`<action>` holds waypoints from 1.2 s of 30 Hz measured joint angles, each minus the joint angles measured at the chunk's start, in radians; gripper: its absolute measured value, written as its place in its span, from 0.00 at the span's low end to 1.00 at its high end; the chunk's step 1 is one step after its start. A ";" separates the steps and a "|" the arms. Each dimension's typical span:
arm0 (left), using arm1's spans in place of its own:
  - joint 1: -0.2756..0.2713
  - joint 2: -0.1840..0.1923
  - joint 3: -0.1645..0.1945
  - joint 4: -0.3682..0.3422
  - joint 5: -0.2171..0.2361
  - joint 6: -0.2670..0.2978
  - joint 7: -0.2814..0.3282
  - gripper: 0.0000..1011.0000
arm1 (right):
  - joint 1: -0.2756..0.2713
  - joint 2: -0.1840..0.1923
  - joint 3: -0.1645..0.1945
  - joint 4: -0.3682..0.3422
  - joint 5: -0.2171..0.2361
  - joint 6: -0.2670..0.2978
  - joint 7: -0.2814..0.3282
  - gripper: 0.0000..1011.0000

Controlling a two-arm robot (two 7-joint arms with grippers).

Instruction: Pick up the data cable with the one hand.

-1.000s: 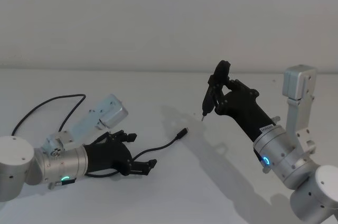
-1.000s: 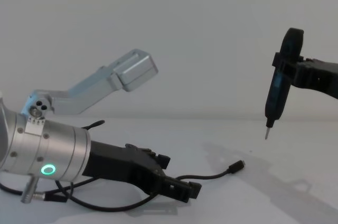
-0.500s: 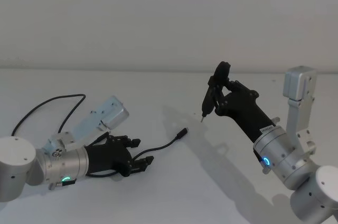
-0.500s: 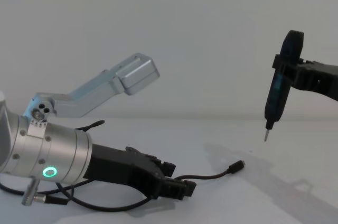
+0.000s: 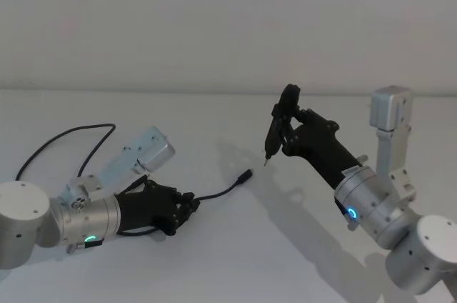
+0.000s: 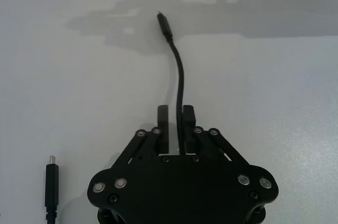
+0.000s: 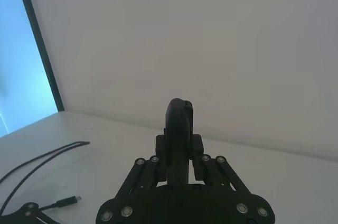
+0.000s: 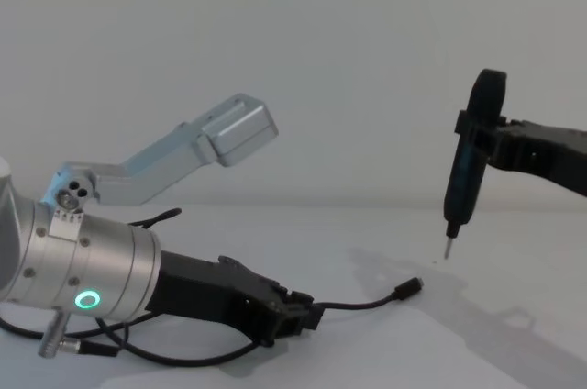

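Two grippers hang over your white counter (image 5: 214, 267). Nearest, the black angular left gripper (image 5: 190, 205) has its narrow jaws still slightly open around the thin black data cable (image 5: 223, 191); its plug end (image 5: 246, 174) lies beyond on the counter. Farther off, the right gripper (image 5: 289, 118) has its jaws holding an upright black pen-like tool (image 5: 273, 131).

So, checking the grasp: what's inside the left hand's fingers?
The data cable runs between the left hand's two fingers, its plug end lying free on the table beyond. Where it continues under the palm is covered.
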 joint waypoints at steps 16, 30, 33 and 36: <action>-0.001 0.000 0.000 0.001 0.000 0.001 0.000 0.05 | 0.076 -0.011 -0.046 0.113 -0.006 0.005 0.033 0.27; 0.000 0.000 0.000 0.001 0.000 0.001 0.000 0.05 | 0.112 -0.018 -0.054 0.169 -0.015 -0.015 0.047 0.27; 0.000 0.000 0.000 0.001 0.000 0.001 0.000 0.05 | 0.116 -0.019 -0.055 0.178 -0.017 -0.018 0.050 0.27; 0.000 0.000 0.000 0.001 0.000 0.001 0.000 0.05 | 0.120 -0.020 -0.056 0.186 -0.020 -0.023 0.052 0.27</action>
